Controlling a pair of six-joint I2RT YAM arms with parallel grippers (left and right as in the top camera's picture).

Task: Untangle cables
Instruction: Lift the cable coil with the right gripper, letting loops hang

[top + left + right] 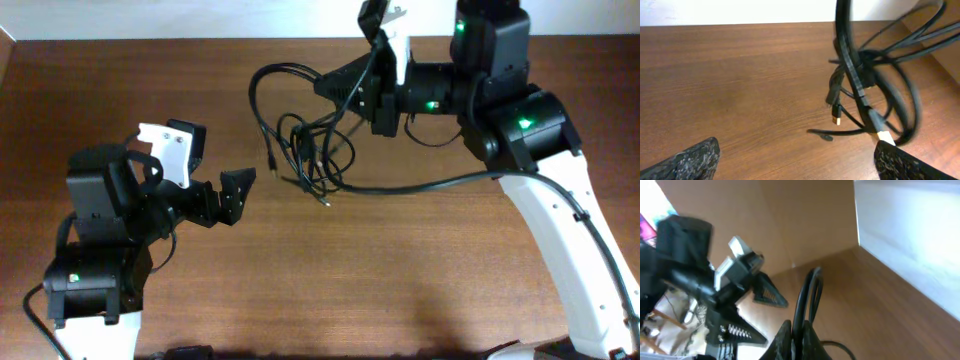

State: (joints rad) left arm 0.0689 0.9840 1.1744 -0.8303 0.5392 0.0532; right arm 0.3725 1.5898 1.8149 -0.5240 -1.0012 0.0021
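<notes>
1. While the right gripper [322,88] is pinching the cables [305,150] over the far half of the table [450,290], the bundle is hanging from it as a knot of thin black loops near the table's middle line.
2. In the right wrist view, a pair of black strands is rising from between the right fingers [785,339], which are pressed together on them.
3. One wide loop [258,100] is arching out to the left of the right gripper and curving back down into the knot.
4. The left gripper [227,198] is hovering to the left of the bundle, near it but apart from it. Its two fingertips [695,160] are spread wide at the bottom corners of the left wrist view and are gripping nothing.
5. In the left wrist view, the strands are dropping from the top edge and crossing one another just beyond the open left fingers.
6. A gold-tipped plug [836,120] is dangling at the left of the knot, and a silvery-white plug [884,136] is pointing down at its lower right. Whether either plug is touching the wood cannot be told.
7. A thicker black wire [420,185] is running from the right gripper down over the knot and back along the right arm [525,125]. Whether it is caught in the loops cannot be told.
</notes>
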